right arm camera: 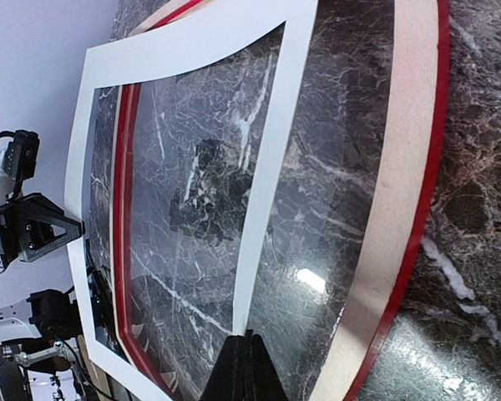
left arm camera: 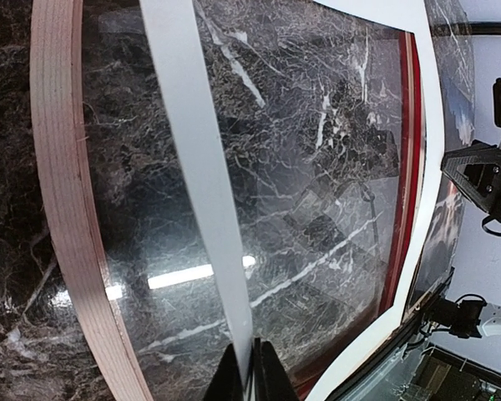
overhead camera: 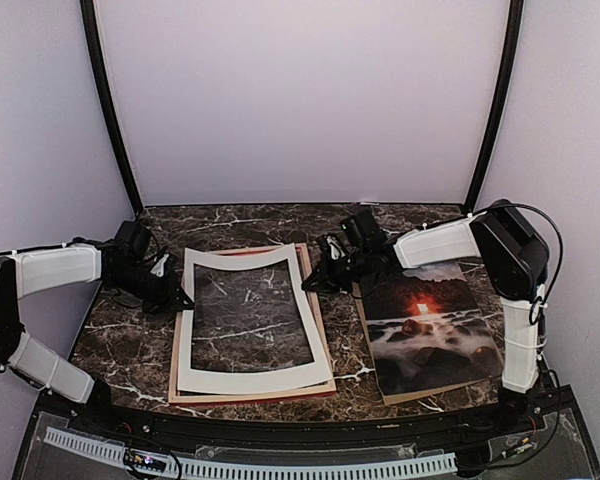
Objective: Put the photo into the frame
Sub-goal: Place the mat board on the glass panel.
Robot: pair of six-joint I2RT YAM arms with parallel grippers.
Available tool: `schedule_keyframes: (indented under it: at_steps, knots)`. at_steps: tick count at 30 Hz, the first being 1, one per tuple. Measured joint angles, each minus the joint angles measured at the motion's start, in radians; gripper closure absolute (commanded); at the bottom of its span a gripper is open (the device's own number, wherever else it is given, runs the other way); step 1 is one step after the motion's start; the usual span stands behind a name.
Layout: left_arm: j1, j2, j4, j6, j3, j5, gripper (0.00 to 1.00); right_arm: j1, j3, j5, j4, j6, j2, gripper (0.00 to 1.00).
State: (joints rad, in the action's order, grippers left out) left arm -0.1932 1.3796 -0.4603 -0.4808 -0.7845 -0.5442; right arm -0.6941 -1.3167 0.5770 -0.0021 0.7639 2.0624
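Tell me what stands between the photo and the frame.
The white mat spans the opening of the frame, pinched at its sides by the left gripper and right gripper. The photo lies apart, to the frame's right.

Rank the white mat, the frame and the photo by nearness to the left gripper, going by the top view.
1. white mat: its left edge is pinched by the left gripper.
2. frame: lies under the mat, centre-left.
3. photo: far right, beyond the right gripper.
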Motion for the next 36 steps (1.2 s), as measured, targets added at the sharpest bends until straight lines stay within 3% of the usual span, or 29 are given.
schedule_keyframes:
  at_steps: [36]
  knots:
    - [0.002, 0.117, 0.043, 0.057, -0.018, 0.045, 0.86, -0.003, -0.033, -0.100, -0.138, -0.071, 0.009, 1.00]
